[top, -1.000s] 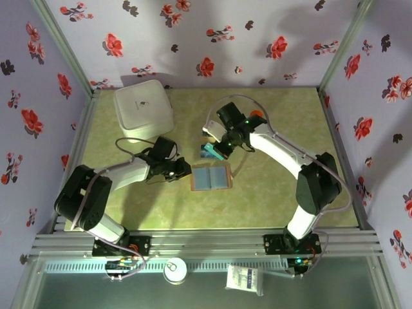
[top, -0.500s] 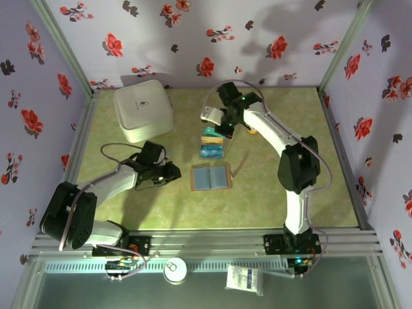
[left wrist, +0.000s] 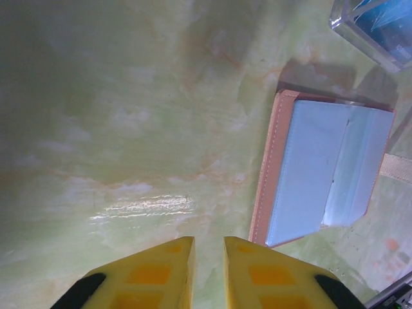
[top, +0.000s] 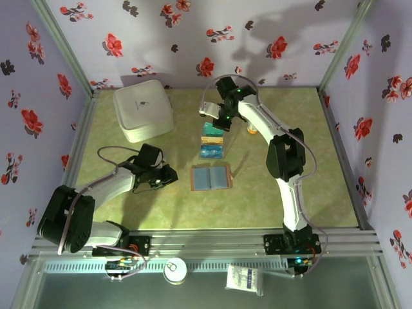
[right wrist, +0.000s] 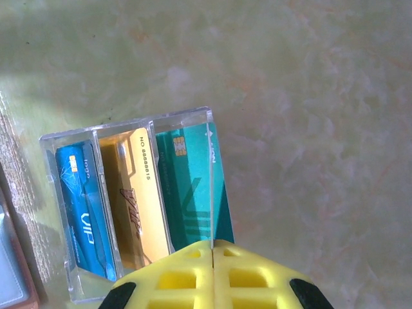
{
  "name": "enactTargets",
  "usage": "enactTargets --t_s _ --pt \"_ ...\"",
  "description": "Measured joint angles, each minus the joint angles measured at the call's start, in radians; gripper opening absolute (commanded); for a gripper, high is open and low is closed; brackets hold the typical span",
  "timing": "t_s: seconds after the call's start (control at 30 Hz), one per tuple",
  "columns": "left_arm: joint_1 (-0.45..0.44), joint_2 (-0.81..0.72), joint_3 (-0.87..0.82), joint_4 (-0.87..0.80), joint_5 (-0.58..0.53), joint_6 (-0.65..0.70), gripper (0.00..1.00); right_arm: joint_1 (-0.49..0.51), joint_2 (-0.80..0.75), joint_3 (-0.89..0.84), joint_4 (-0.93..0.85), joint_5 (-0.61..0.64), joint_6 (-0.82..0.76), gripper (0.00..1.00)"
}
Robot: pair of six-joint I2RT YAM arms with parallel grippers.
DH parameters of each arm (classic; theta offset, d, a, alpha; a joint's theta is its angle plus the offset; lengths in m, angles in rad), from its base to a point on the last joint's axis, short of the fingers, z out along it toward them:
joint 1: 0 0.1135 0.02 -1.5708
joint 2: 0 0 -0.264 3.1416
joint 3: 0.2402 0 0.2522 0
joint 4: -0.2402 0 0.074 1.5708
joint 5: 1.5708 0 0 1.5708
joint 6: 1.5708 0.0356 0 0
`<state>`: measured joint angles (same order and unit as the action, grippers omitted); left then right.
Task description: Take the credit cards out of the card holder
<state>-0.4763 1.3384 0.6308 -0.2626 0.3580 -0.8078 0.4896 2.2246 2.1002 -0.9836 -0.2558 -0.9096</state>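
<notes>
The card holder [top: 210,176] lies open and flat mid-table, tan rim and blue-grey pockets up, and is also seen in the left wrist view [left wrist: 322,174]. Three credit cards stand in a clear plastic box [right wrist: 96,129] beyond it: a blue card [right wrist: 80,206], a yellow card [right wrist: 138,199] and a teal card [right wrist: 187,187]. My right gripper [right wrist: 212,243] is shut just above the box's right wall, at its far end in the top view [top: 220,123]. Whether it pinches that wall I cannot tell. My left gripper [left wrist: 209,241] is left of the card holder, slightly open and empty.
A big white square container [top: 143,109] stands at the back left. A small orange object [top: 252,131] lies right of the clear box [top: 211,140]. Metal frame rails and floral walls close in the green table [top: 290,193] on all sides.
My right gripper moved from beside the card holder to the far end of the clear box, uncovering the cards in it. My left gripper drew back left from the card holder, its jaws parting slightly.
</notes>
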Motion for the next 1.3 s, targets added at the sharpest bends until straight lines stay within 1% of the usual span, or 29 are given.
enactTargets --t_s 0.07,0.13,0.2,0.37,0.43,0.47,0.57,0.7,0.73,0.77,0.8,0.93,0.97,1.0,1.03,1.17,1.3 --pt "0.004 -0.004 0.000 -0.005 0.000 0.002 0.23 -0.001 0.005 0.000 -0.004 0.000 0.000 0.11" --pt "0.010 -0.010 0.000 -0.010 -0.001 0.005 0.26 -0.002 0.005 0.001 -0.003 0.001 0.002 0.19" --pt "0.015 -0.014 0.000 -0.015 -0.004 0.012 0.28 -0.003 0.005 0.005 -0.002 0.001 0.004 0.24" --pt "0.043 -0.018 0.009 -0.066 -0.023 0.050 0.31 -0.017 0.002 0.003 0.001 0.010 0.028 0.25" --pt "0.062 -0.018 0.022 -0.084 -0.035 0.071 0.36 -0.026 -0.018 -0.024 0.027 0.019 0.048 0.26" --pt "0.071 -0.018 0.029 -0.094 -0.041 0.082 0.39 -0.030 -0.035 -0.048 0.045 0.024 0.058 0.29" --pt "0.105 -0.019 0.059 -0.122 -0.069 0.125 0.50 -0.042 -0.122 -0.160 0.114 0.052 0.107 0.37" --pt "0.159 -0.026 0.108 -0.172 -0.141 0.190 0.68 -0.058 -0.275 -0.343 0.240 0.106 0.207 0.47" --pt "0.172 -0.031 0.117 -0.183 -0.162 0.206 0.80 -0.061 -0.315 -0.389 0.277 0.123 0.238 0.51" --pt "0.183 -0.038 0.124 -0.189 -0.178 0.219 0.88 -0.066 -0.346 -0.427 0.306 0.137 0.266 0.54" --pt "0.196 -0.047 0.131 -0.199 -0.195 0.236 0.99 -0.071 -0.385 -0.476 0.342 0.154 0.294 0.60" --pt "0.236 -0.077 0.156 -0.224 -0.272 0.288 1.00 -0.095 -0.517 -0.678 0.481 0.227 0.401 0.76" --pt "0.241 -0.081 0.160 -0.227 -0.293 0.297 1.00 -0.101 -0.541 -0.718 0.506 0.245 0.427 0.85" --pt "0.246 -0.086 0.163 -0.229 -0.321 0.311 1.00 -0.107 -0.567 -0.770 0.540 0.264 0.454 0.95" --pt "0.250 -0.091 0.164 -0.229 -0.349 0.324 1.00 -0.114 -0.593 -0.819 0.569 0.282 0.479 0.99" --pt "0.257 -0.102 0.162 -0.216 -0.465 0.380 1.00 -0.137 -0.692 -0.997 0.674 0.348 0.573 0.99" --pt "0.260 -0.138 0.110 -0.128 -0.607 0.452 1.00 -0.161 -0.781 -1.162 0.777 0.433 0.647 0.99"
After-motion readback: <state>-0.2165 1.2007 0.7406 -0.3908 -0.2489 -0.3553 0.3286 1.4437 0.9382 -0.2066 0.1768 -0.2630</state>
